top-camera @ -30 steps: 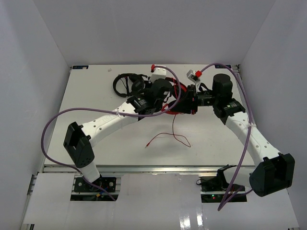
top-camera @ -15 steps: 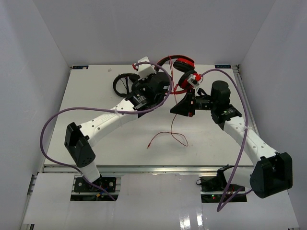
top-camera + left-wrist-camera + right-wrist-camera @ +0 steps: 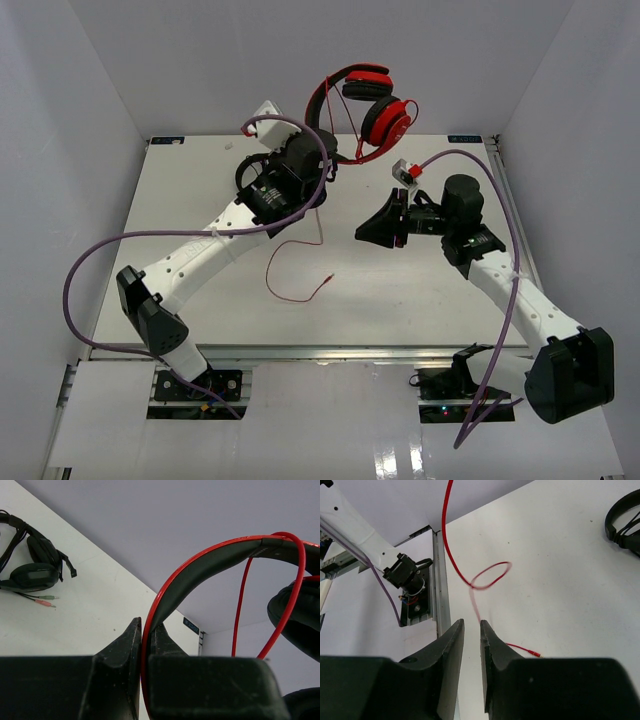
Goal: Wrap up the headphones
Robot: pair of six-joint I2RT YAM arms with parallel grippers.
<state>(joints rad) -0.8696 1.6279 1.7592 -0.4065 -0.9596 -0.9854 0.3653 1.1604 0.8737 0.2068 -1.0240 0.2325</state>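
The red headphones (image 3: 368,102) hang in the air above the table's far edge. My left gripper (image 3: 322,150) is shut on their headband; in the left wrist view the red band (image 3: 200,570) runs up out of the closed jaws of that gripper (image 3: 148,625). The thin red cable (image 3: 292,250) drops from the headphones to the table and ends in a plug (image 3: 330,280). My right gripper (image 3: 375,228) is right of the cable, open by a narrow gap and empty. In the right wrist view the cable (image 3: 487,575) loops, blurred, beyond the tips of that gripper (image 3: 471,624).
Black headphones (image 3: 250,170) lie at the table's back left, beside my left arm, and also show in the left wrist view (image 3: 30,570) and the right wrist view (image 3: 625,515). White walls enclose the table on three sides.
My left gripper has lifted the red headphones off the table and up, back and left. The cable has been dragged left. My right gripper has begun to open.
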